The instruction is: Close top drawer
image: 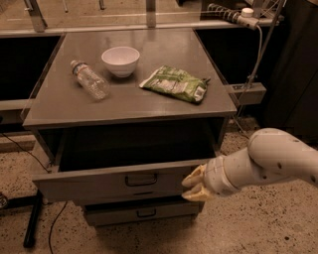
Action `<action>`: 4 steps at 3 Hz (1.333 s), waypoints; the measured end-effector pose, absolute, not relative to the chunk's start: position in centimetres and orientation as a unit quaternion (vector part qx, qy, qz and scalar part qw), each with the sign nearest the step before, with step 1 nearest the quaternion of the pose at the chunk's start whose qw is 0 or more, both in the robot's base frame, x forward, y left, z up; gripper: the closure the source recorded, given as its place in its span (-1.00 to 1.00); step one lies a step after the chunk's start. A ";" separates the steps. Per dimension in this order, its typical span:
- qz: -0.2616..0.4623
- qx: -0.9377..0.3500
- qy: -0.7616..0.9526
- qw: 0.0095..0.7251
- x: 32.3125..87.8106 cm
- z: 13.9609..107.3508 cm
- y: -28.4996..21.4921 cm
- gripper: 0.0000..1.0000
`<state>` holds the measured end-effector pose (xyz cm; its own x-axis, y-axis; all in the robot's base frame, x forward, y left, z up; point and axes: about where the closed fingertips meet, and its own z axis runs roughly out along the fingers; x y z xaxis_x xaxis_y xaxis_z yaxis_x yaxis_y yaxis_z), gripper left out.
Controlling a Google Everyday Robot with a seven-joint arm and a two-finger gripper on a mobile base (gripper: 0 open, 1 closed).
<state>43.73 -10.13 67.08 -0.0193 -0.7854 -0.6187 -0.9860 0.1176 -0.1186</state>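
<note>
The top drawer is a wide grey drawer under the cabinet top, standing partly pulled out, its dark inside showing. A small dark loop handle sits at the centre of its front panel. My gripper, cream-coloured at the end of a white arm, is at the right end of the drawer's front panel and touches it. Its fingers are partly open and hold nothing.
On the cabinet top are a white bowl, a plastic bottle lying on its side and a green snack bag. A shorter drawer front sits below. A power strip and cable hang at the right.
</note>
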 end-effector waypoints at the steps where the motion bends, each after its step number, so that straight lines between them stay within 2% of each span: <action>1: 0.152 -0.641 0.698 0.280 49.1 66.9 -10.6 0.72; 2: 0.149 -0.642 0.699 0.279 49.5 66.9 -10.6 0.67; 4: 0.149 -0.642 0.698 0.279 49.5 66.9 -10.6 -0.27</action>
<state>49.53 -10.59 66.94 -0.0202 -0.8132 -0.5816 -0.9798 0.1318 -0.1502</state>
